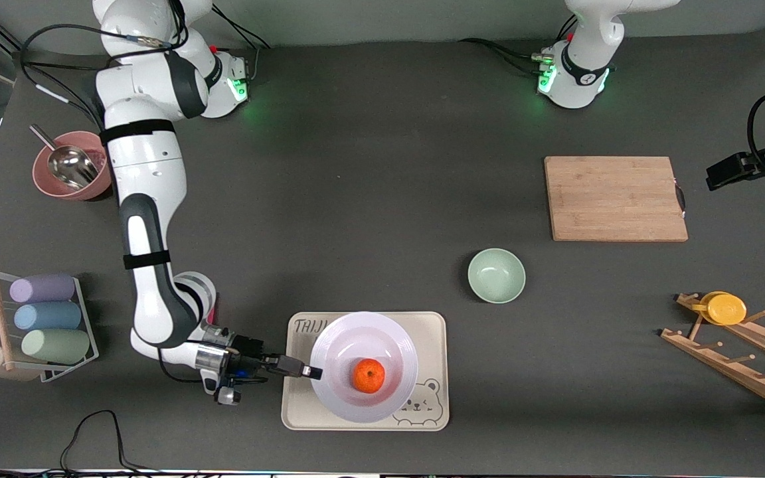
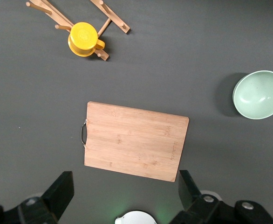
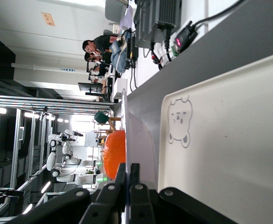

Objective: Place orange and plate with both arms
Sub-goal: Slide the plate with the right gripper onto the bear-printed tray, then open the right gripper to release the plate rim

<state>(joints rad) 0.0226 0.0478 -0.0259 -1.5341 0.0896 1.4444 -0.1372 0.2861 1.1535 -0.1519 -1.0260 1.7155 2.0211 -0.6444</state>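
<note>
Right gripper point(image 1: 315, 372) jaws clamp plate point(image 1: 339, 345) rim w/ orange point(image 1: 369, 376) inside, over bear tray point(image 1: 432, 332); left gripper point(image 2: 122, 198) waits high over cutting board point(image 2: 135, 147), jaws apart.

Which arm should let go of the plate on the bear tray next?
Right. Its pincer is shut on the plate rim, orange inside, over the tray; the left pincer waits open above the cutting board.
</note>
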